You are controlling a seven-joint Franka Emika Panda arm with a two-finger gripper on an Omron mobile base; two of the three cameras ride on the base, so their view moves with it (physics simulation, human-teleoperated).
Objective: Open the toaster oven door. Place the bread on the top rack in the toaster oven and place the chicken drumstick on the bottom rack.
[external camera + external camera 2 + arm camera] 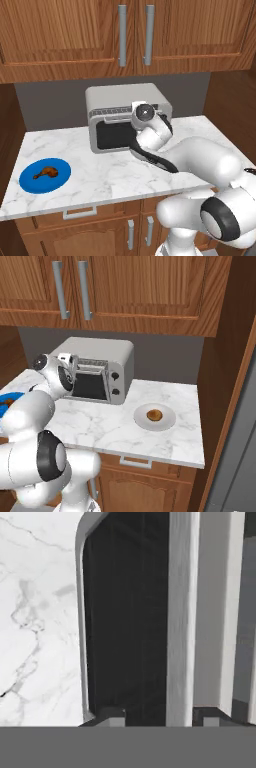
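Toaster oven (127,117) standing at the back of the marble counter (100,175), its dark-glass door (90,385) partly open. The end effector (162,719) is at the door's top edge, its fingertips (112,716) spread apart on either side of the pale handle bar (180,622). The chicken drumstick (46,173) lies on a blue plate (30,186) left of the oven; the bread (154,415) rests on a white plate (141,421) to its right.

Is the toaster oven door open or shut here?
Partly open: the door's top is tipped out from the oven front. The gripper is open at its handle.
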